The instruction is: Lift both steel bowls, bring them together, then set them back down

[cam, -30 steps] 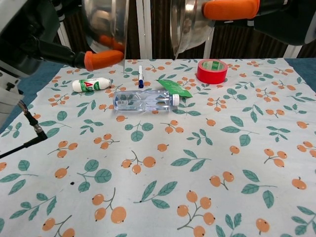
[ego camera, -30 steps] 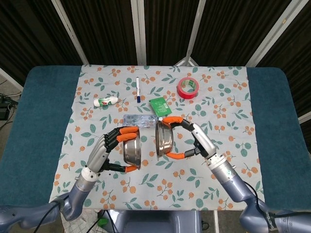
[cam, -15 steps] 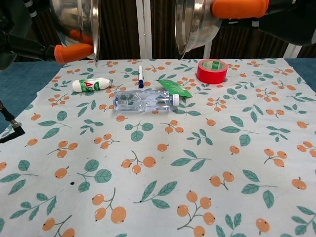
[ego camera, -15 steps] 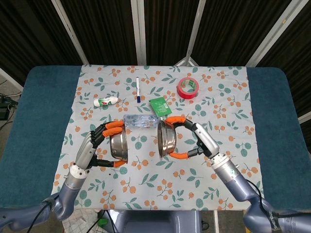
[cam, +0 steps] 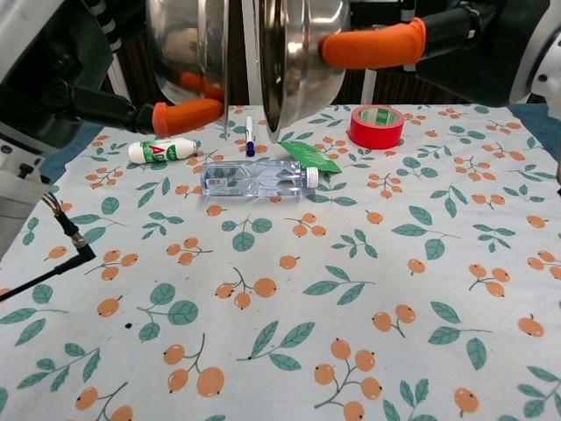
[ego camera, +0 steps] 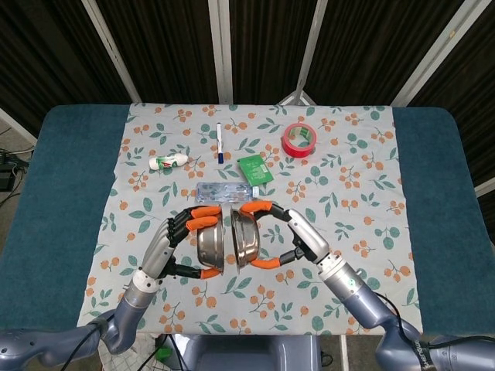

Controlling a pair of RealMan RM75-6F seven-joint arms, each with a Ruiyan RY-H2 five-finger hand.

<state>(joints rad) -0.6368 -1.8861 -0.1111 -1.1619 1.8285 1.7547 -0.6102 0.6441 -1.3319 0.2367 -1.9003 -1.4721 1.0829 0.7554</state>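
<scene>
Both bowls are polished steel: the left bowl (ego camera: pixel 210 246) and the right bowl (ego camera: pixel 245 243) gleam mirror-smooth and throw back reflections. The fingertips (cam: pixel 186 116) of the left hand (ego camera: pixel 178 240) and those of the right hand (ego camera: pixel 290 238) wear matt orange rubbery pads. Beyond the bowls, the tablecloth (ego camera: pixel 348 170) is matt printed cloth, the bottle (cam: pixel 257 178) clear glossy plastic, the tape roll (ego camera: pixel 299 140) shiny red.
</scene>
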